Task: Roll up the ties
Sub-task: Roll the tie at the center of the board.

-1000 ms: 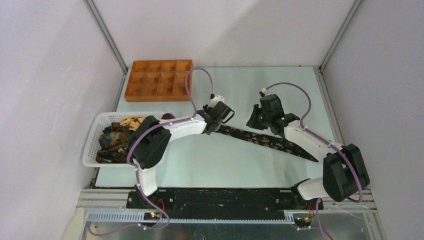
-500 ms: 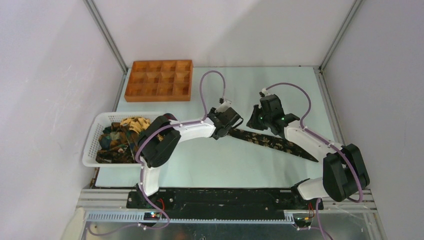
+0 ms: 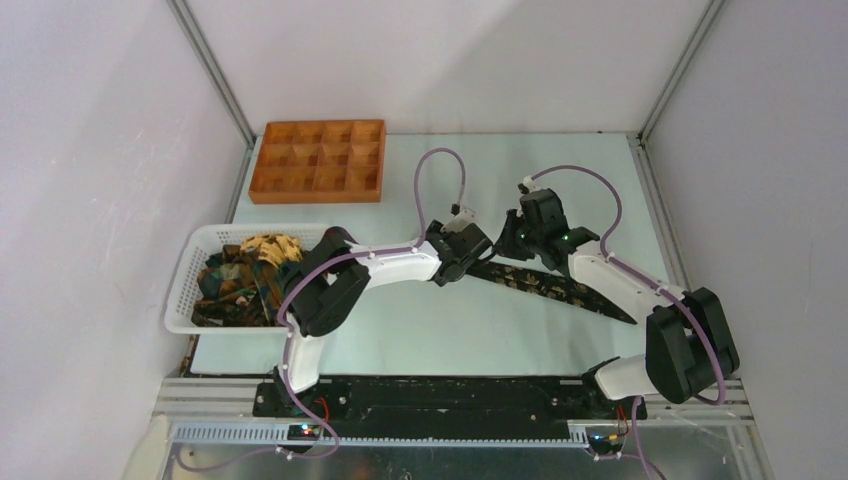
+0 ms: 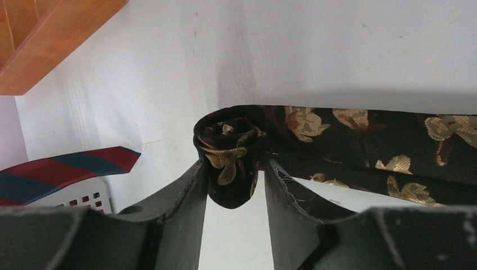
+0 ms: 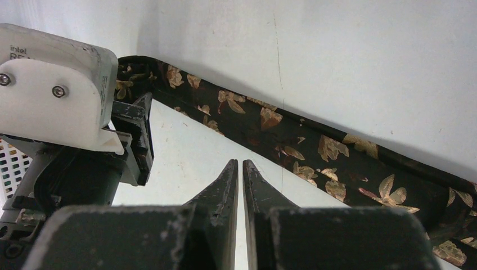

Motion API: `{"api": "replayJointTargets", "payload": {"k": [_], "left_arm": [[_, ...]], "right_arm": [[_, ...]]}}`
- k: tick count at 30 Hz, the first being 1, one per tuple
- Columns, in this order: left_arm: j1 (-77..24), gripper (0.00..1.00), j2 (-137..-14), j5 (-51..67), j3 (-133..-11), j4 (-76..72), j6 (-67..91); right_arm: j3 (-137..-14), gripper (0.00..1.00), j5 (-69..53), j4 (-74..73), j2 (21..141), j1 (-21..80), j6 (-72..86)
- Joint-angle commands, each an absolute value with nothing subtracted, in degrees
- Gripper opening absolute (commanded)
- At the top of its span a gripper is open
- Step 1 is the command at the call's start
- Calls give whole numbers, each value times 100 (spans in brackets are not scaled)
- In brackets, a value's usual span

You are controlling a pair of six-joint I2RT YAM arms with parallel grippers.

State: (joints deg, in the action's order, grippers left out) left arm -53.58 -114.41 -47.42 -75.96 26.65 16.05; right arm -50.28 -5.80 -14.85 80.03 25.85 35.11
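Note:
One tie (image 3: 548,284) lies flat across the table, running from the middle down to the right, dark with a gold leafy print. Its left end is wound into a small roll (image 4: 228,140). My left gripper (image 3: 467,262) (image 4: 233,164) stands with a finger on each side of that roll, pressing on it. My right gripper (image 3: 512,240) (image 5: 239,164) is shut and holds nothing. It hovers just behind the flat tie (image 5: 292,140), close to the left wrist. More ties (image 3: 235,275) lie heaped in the basket.
The white mesh basket (image 3: 183,285) sits at the left edge. A red and blue striped tie (image 4: 67,169) hangs over its rim (image 4: 84,197). The orange compartment tray (image 3: 318,160) (image 4: 45,45) stands at the back left. Grey walls close in both sides.
My left gripper has travelled right along the tie with the rolled end between its fingers, and the flat stretch has become shorter. The right arm has stayed put.

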Motion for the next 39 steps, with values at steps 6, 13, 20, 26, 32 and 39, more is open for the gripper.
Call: {"api": "replayJointTargets", "payload": {"k": [6, 13, 20, 26, 32, 39], "left_arm": [[-5480, 50, -11480, -4456, -7930, 2697, 1730], [-5520, 54, -11479, -4084, -7937, 2686, 1825], [-5528, 55, -11467, -3831, -7915, 2630, 1884], [-5525, 57, -11467, -3493, -7902, 2507, 1876], [-5516, 60, -11528, -3189, -7926, 2445, 1879], [-5504, 60, -11611, -3103, -7974, 2479, 1878]], "right_arm": [[-5010, 10, -622, -1267, 7974, 2587, 3496], [-5010, 10, -635, -1270, 7990, 2599, 3515], [-5010, 10, -633, -1255, 8008, 2616, 3528], [-5010, 10, -676, -1236, 8026, 2623, 3550], [-5010, 10, -683, -1257, 8025, 2628, 3542], [-5010, 10, -660, -1292, 7988, 2633, 3518]]}}
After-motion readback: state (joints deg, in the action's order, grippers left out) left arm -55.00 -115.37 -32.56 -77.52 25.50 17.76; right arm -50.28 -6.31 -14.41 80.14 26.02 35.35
